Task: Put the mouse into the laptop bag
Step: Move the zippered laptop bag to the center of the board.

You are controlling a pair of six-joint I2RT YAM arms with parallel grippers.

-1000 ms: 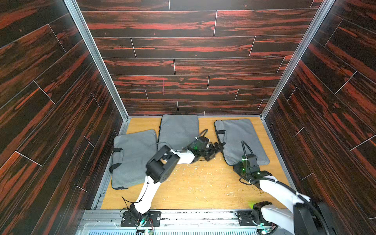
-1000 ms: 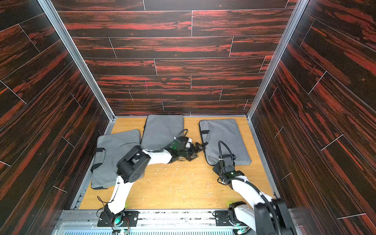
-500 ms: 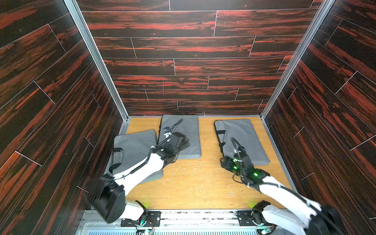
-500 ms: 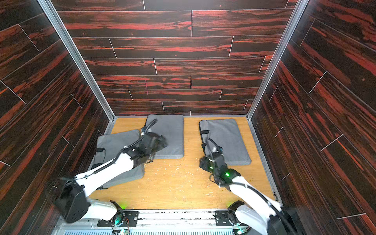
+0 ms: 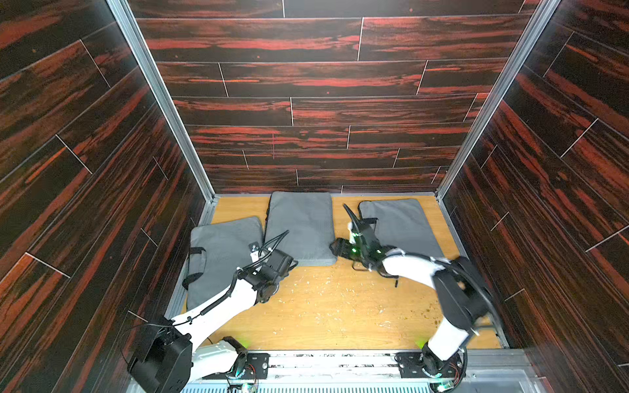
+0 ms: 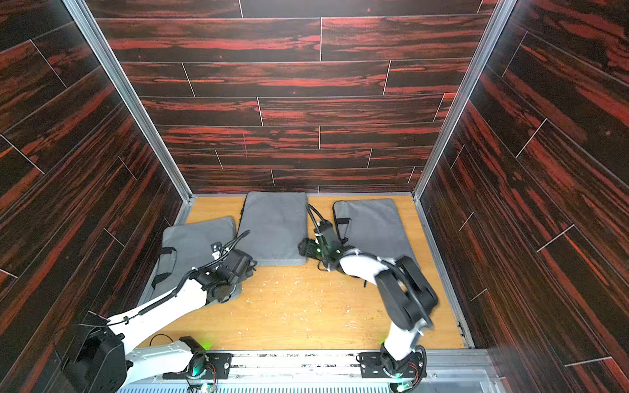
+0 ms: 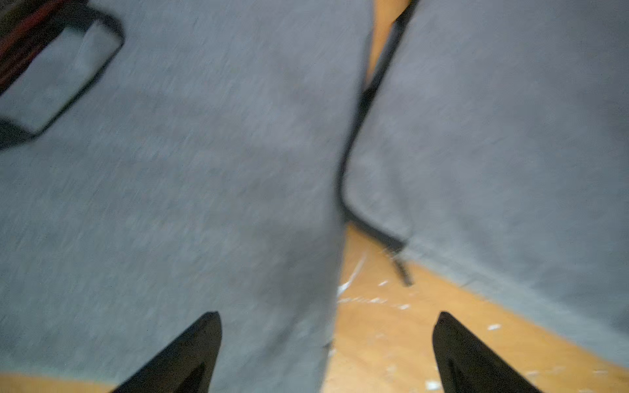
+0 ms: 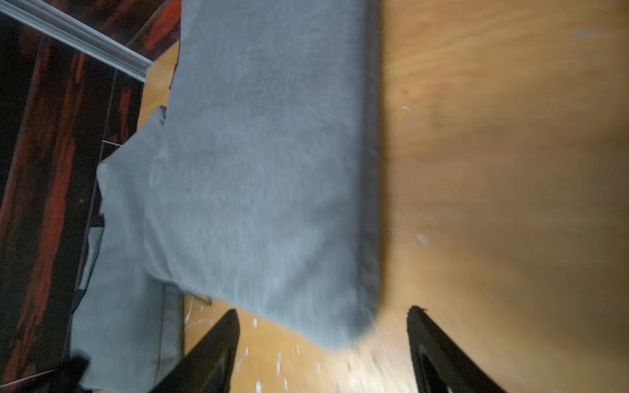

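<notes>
- Dark, red-streaked plank walls box in a pale wooden tabletop (image 5: 323, 306) flecked with white scraps
- Three grey laptop bags lie flat on it: the left bag (image 5: 221, 245) with black handles, the middle bag (image 5: 301, 224) and the right bag (image 5: 398, 221)
- None shows an open mouth, and what is inside any of them cannot be told
- The mouse appears in no view; it may be inside a bag or simply hidden, so I cannot tell whether the task is finished
- The left gripper (image 7: 327, 316) is spread wide and empty, over the near end of the line between left bag and middle bag
- The right gripper (image 8: 324, 309) is also spread and holds nothing, by the middle bag's near corner
</notes>
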